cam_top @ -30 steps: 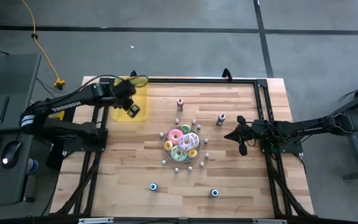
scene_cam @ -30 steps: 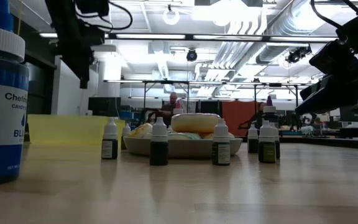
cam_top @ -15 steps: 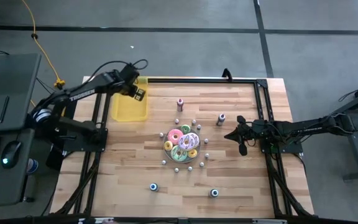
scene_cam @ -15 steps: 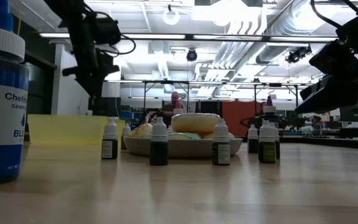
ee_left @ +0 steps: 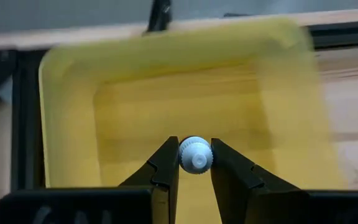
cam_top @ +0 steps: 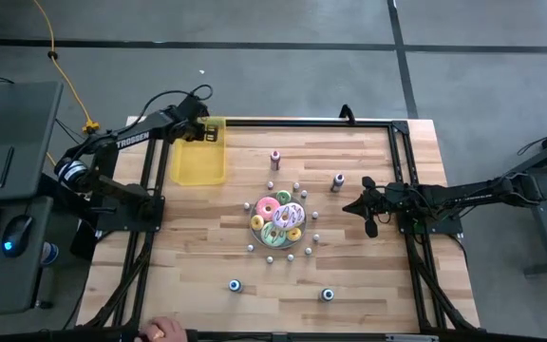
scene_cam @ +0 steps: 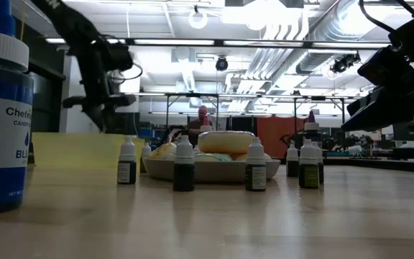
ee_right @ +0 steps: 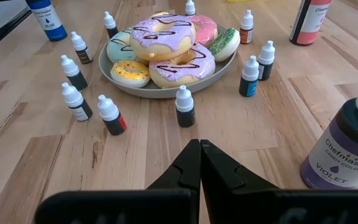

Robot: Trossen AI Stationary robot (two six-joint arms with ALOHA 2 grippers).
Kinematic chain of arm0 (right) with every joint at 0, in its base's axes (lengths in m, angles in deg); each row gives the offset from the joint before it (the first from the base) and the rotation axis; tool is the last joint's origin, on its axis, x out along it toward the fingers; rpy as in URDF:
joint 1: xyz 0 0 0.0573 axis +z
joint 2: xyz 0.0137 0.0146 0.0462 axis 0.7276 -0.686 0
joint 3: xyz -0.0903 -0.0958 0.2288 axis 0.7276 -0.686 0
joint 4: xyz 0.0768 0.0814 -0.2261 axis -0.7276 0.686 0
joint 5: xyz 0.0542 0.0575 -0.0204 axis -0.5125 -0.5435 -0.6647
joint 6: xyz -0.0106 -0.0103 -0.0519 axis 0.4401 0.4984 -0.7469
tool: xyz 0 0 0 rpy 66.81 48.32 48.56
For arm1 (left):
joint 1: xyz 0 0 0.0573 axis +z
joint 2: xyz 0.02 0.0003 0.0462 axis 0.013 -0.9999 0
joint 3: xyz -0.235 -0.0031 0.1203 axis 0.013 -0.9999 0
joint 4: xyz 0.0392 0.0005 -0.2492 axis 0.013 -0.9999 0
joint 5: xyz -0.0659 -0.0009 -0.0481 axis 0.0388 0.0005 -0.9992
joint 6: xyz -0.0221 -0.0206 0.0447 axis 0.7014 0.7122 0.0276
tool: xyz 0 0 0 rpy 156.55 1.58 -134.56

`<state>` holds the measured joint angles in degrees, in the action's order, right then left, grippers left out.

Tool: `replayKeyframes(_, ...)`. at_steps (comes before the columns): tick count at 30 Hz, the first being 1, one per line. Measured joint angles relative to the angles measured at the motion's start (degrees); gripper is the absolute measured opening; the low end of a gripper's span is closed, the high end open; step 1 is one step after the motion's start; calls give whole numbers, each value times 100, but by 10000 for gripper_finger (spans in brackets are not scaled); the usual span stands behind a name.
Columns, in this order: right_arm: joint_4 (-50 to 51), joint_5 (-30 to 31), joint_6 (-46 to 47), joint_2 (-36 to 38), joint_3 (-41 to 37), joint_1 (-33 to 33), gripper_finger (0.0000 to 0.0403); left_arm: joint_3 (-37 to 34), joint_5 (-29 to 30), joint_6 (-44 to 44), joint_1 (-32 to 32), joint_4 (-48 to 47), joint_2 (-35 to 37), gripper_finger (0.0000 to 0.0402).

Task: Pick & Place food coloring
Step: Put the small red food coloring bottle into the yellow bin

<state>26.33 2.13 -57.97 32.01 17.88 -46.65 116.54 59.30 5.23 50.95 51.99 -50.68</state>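
A white-capped food coloring bottle (ee_left: 195,155) is gripped by the left gripper (ee_left: 194,163) over the yellow tray (ee_left: 73,124); the right gripper (ee_right: 199,163) is kept closed

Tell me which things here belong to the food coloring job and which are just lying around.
Job:
- small bottle gripped in the left hand
- yellow tray beneath it
- little bottles ringing the plate
- larger bottles, such as the violet one

Lying about:
- plate of doughnuts
- right hand, shut and empty, beside the plate
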Motion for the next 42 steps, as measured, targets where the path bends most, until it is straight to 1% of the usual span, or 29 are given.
replayKeyframes(4,-1,0,0,2,0,0,0,-375,-78,154,149,449,0,66)
replayKeyframes(7,-2,0,0,0,-2,0,0,-521,-138,258,295,688,0,66)
replayKeyframes(11,-1,-1,0,1,-1,2,0,-548,1,-48,540,802,-72,66)
replayKeyframes(15,-2,0,0,2,0,0,0,-541,-17,-378,696,904,-242,66)
replayKeyframes(18,0,0,0,2,0,0,0,-543,26,-558,683,926,-383,66)
replayKeyframes(31,-1,0,0,1,-1,1,0,-493,142,-494,683,1132,-672,68)
replayKeyframes(42,-2,0,0,2,0,2,0,-493,175,-437,683,1278,-693,70)
